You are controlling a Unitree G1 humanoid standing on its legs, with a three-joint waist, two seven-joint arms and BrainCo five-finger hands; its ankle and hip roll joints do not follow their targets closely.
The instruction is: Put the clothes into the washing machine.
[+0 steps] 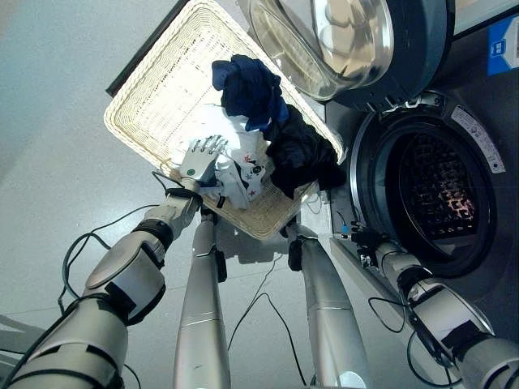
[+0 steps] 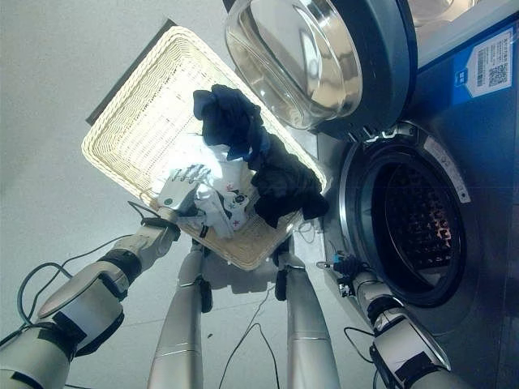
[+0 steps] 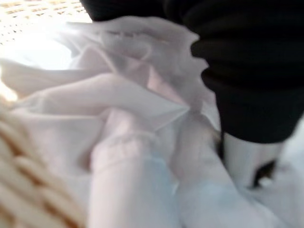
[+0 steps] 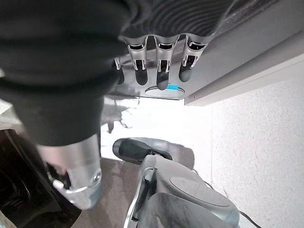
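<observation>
The left hand (image 1: 201, 156) is down in the wicker basket (image 1: 154, 97), its fingers lying fairly straight on the white patterned garment (image 1: 243, 174) at the near edge of the pile; from the head views it has not closed on the cloth, and its wrist view gives folds of white fabric pressed close without settling the grip. A dark blue garment (image 1: 251, 85) and a black garment (image 1: 304, 154) lie heaped beside the white one, on the side of the basket toward the washing machine (image 1: 478, 121). The machine's door (image 1: 324, 36) stands swung open above the basket, and the drum (image 1: 442, 190) looks empty.

The right hand (image 4: 159, 66) hangs by the lower rim of the drum opening, fingers relaxed and holding nothing.

To do this pick well, the left hand should gather a deep fold of the white cloth, not a thin edge, and lift clear of the basket rim so the black garment does not drag out with it.
</observation>
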